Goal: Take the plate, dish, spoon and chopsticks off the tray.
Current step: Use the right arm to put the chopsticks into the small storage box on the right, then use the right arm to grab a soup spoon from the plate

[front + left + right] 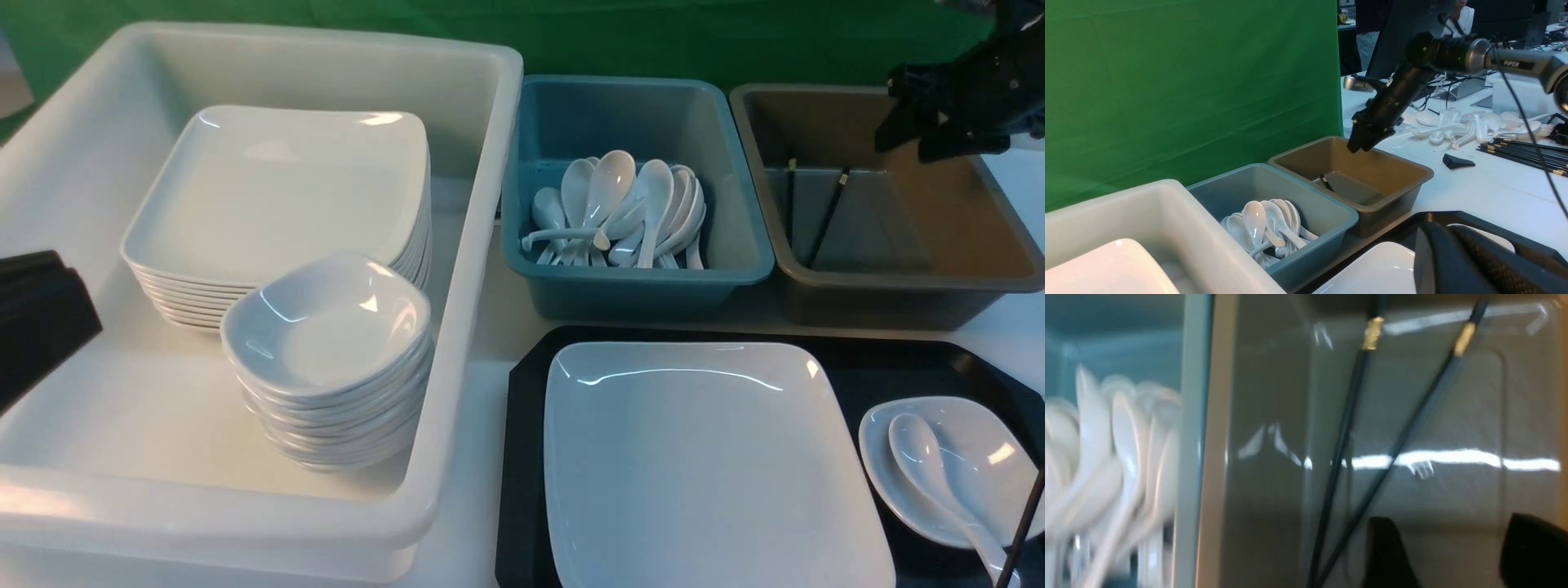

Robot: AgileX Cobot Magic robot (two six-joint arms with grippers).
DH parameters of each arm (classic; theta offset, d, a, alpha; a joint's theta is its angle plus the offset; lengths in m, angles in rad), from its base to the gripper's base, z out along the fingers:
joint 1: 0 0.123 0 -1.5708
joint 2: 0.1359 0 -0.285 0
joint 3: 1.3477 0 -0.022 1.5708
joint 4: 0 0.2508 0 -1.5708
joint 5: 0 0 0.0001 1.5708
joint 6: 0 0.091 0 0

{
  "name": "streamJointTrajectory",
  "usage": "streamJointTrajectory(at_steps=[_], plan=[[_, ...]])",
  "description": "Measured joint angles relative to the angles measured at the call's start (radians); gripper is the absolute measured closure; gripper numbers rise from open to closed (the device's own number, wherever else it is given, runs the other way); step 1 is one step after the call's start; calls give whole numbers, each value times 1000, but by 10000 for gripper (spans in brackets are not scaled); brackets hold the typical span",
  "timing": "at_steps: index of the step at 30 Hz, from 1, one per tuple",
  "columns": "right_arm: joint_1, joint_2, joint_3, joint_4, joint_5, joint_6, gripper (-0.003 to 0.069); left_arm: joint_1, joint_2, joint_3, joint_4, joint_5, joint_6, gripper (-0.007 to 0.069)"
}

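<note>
Chopsticks (1343,437) binned, my right gripper (921,145) spread wide, empty; left closed; plate (702,474), dish (992,465), spoon (939,482) await clearing.

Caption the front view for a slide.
Chopsticks in the brown bin; plate, dish and spoon still on the tray.

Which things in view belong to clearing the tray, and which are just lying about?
Part of the job:
- large white square plate
- small white rounded dish
- white soup spoon resting in it
- thin black gold-banded chopsticks, in the brown bin
- black plastic tray

Lying about:
- loose white spoons beyond the bins
- black gold-banded sticks beside them
</note>
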Motion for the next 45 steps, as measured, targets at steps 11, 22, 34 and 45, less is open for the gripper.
streamJointTrajectory(at_steps=[11, 22, 34, 45], plan=[[162, -463, 394, -212, 142, 13, 458, 0, 0, 0, 50, 24, 1, 608], [201, -614, 1089, -326, -7, 57, 232, 0, 0, 0, 73, 61, 5, 608], [122, -442, 1130, -309, -192, 67, 225, 0, 0, 0, 76, 78, 5, 608], [110, -399, 1120, -296, -211, 20, 413, 0, 0, 0, 76, 75, 6, 608]])
